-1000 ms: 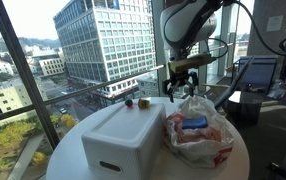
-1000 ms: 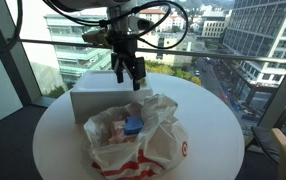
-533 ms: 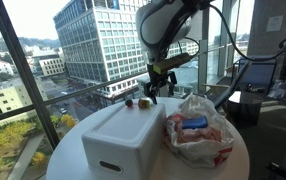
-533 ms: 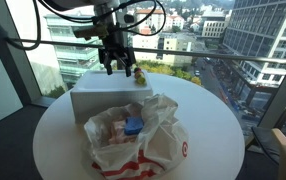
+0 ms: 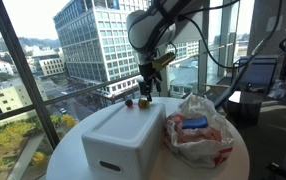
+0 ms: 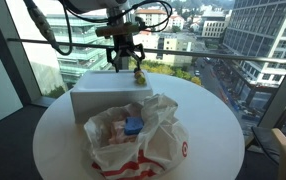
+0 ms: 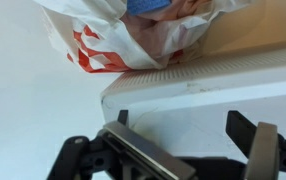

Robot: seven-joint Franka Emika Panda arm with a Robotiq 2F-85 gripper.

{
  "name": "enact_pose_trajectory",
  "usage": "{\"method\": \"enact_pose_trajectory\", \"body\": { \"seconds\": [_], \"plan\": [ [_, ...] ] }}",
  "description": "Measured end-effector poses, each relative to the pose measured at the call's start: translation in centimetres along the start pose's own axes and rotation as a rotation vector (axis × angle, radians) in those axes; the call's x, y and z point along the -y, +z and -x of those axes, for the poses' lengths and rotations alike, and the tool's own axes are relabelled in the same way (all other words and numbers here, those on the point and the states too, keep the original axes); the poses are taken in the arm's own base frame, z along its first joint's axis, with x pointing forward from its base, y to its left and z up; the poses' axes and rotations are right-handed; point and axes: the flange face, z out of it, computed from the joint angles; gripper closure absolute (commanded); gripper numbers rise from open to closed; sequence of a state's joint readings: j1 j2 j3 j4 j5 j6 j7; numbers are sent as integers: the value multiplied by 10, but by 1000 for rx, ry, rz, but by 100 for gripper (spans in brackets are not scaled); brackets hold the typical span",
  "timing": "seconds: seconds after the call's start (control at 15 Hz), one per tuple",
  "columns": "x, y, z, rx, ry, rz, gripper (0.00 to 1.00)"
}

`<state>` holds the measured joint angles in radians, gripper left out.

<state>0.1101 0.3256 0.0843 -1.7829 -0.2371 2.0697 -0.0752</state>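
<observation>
Fingers [image 7: 244, 131] spread wide, gripping nothing, pointing straight down just above two small rounded pieces [image 5: 143, 101], red and green, at far end of box on round white desk [image 6: 213, 130]. Arm [image 5: 155, 30] bent over from above, wrist vertical. Under pieces: matte foam-like rectangular white box [image 5: 123, 135], beside it crinkled plastic bag [image 6: 143, 135] with red print.

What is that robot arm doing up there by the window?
The robot arm's gripper hovers wide open above the far end of the white box. It holds nothing. The nearest things to it are two small things that sit on top of the box at that end. Beside the box lies a crumpled plastic bag with red print and a blue thing inside.
</observation>
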Motion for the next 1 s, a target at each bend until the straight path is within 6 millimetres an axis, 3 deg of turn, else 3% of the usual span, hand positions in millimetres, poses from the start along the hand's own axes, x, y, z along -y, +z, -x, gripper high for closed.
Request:
{"method": "enact_pose_trajectory", "body": {
  "seconds": [0.4, 0.8, 0.93, 1.0],
  "plan": [
    [-31, 37, -35, 6, -260, -4, 0],
    [-35, 79, -75, 8, -394, 9, 0],
    [-37, 87, -89, -1, -426, 31, 26],
    [-37, 88, -96, -8, -444, 41, 32]
  ]
}}
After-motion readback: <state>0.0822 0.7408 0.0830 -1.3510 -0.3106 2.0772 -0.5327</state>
